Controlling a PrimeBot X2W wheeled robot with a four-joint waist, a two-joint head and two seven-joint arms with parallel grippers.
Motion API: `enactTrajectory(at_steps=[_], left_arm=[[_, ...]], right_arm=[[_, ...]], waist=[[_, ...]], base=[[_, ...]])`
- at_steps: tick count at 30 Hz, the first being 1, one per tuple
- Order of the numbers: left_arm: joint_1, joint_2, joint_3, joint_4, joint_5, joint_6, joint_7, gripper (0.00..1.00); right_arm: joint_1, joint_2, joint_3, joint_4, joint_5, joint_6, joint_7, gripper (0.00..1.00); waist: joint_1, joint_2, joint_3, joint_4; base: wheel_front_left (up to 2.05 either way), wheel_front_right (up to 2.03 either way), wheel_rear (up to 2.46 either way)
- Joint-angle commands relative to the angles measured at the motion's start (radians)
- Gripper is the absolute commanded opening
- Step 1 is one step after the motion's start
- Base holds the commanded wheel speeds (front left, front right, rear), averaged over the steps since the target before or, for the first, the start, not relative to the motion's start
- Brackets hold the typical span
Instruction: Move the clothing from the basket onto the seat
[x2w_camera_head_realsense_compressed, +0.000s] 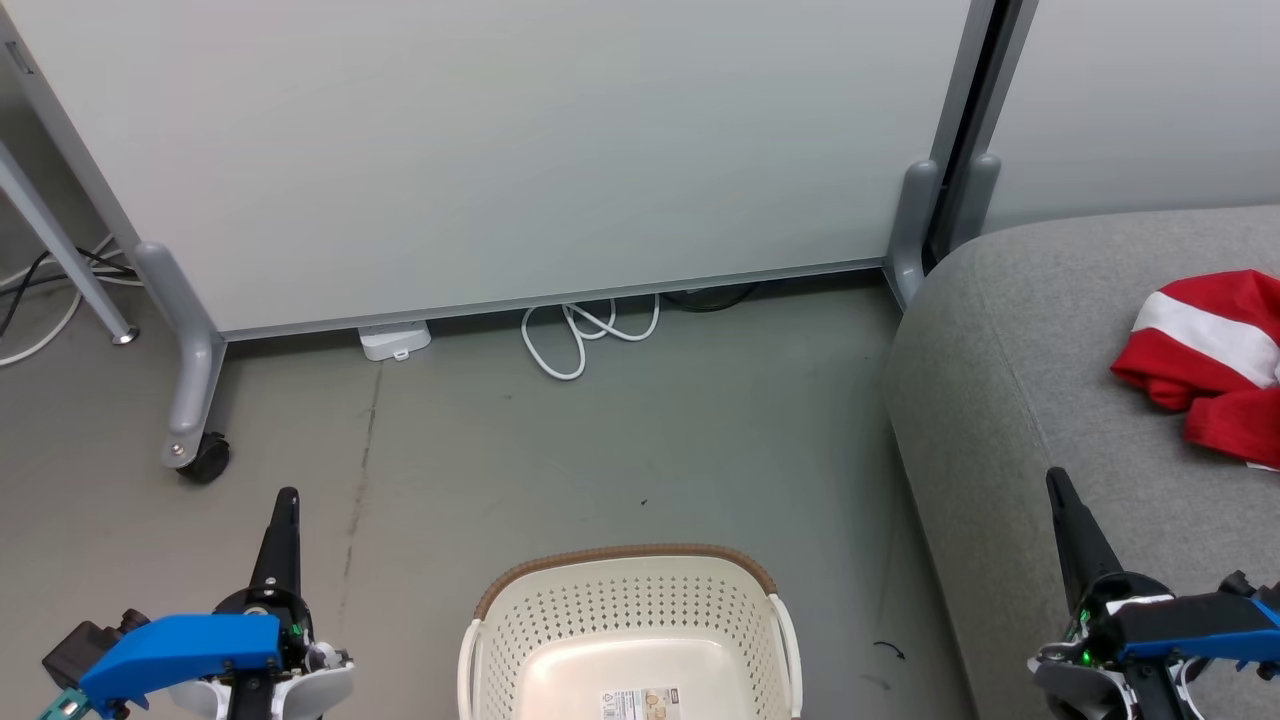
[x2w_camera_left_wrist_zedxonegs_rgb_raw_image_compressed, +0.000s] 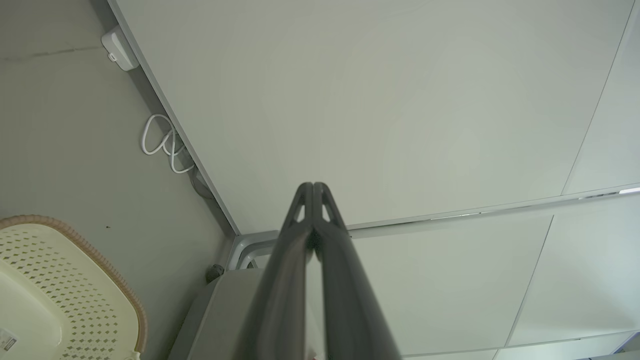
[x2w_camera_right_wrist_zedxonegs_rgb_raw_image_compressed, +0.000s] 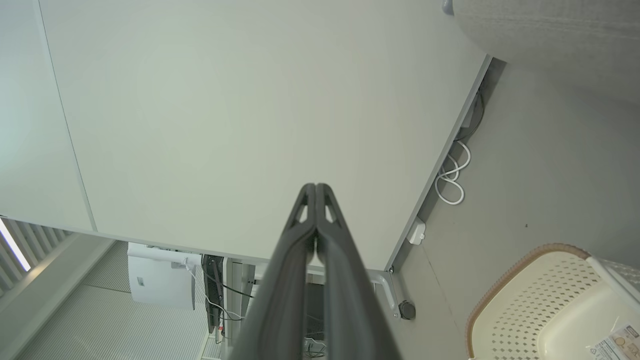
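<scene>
Clothing (x2w_camera_head_realsense_compressed: 1210, 365) lies on the seat (x2w_camera_head_realsense_compressed: 1000, 330), ahead of the right end effector (x2w_camera_head_realsense_compressed: 1054, 478) and off to its right, well apart from its tips. It is a bright red heap with a broad white stripe across the upper fold. It is crumpled and partly cut by the picture's edge, so I cannot tell whether it is 1 garment or 2. By its look it is light, soft and limp. It should drape and sag when lifted, and it will not break. It is best pinched at a thick bunched fold, since a single flat layer could slide out of a narrow grip. The right end effector and the left end effector (x2w_camera_head_realsense_compressed: 287, 497) are both closed, tip against tip, gripping nothing. The basket (x2w_camera_head_realsense_compressed: 630, 610) sits on the floor (x2w_camera_head_realsense_compressed: 600, 450) between the 2, nearer the robot than their tips. The part of it in view holds no fabric, and a paper label (x2w_camera_head_realsense_compressed: 645, 703) lies on its bottom.
</scene>
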Motion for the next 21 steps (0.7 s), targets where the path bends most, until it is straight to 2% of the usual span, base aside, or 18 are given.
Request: enactTrajectory(at_steps=[1,21], left_arm=[[-0.018,-0.001,0.008,-0.009,-0.021,-0.002,0.007,0.0],[-0.032,-0.005,0.03,-0.024,-0.148,-0.002,0.045,0.0]], right_arm=[[-0.018,-0.004,-0.003,-0.003,0.025,0.001,0.006,0.0],[-0.029,-0.005,-0.012,0.0,0.171,0.001,0.03,0.0]], waist=[[0.0,0.0,0.0,0.0],[0.0,0.0,0.002,-0.003]], base=[[0.0,0.0,0.0],[0.0,0.0,0.0]])
